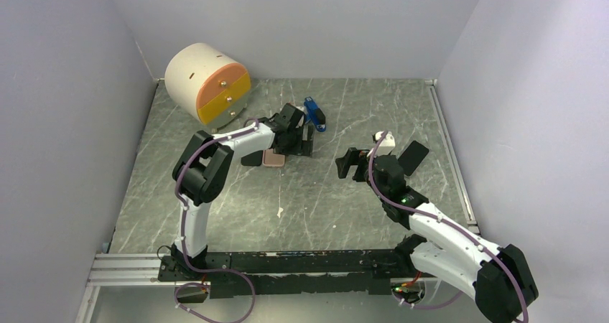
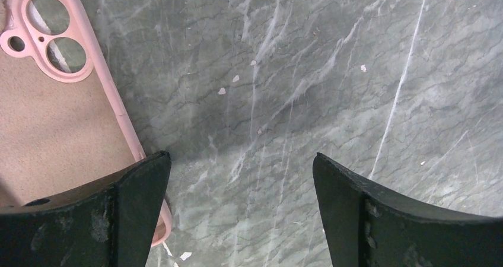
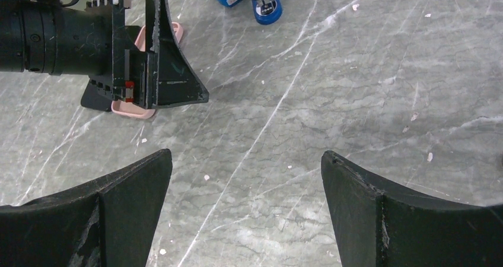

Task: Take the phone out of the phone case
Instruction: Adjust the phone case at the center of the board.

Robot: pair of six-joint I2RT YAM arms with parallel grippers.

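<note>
- Progress: pink phone case (image 2: 53,136) lies flat on the marble-pattern tabletop (image 2: 332,71), open side up. Stone shows through both lens cutouts, so it reads as empty; extraction looks done.
- Phone: not positively identified. The black flat slab (image 1: 414,156) just beside the right arm could be it; can't confirm.
- Left gripper (image 2: 240,160): fingers spread, nothing between them, one finger overlapping the case's edge.
- Right gripper (image 3: 246,157): spread wide, empty, well apart from the case.
- Materials: case has a soft matte rim, rounded corners and a tan, suede-like lining. The table is hard, veined and speckled with crumbs.
</note>
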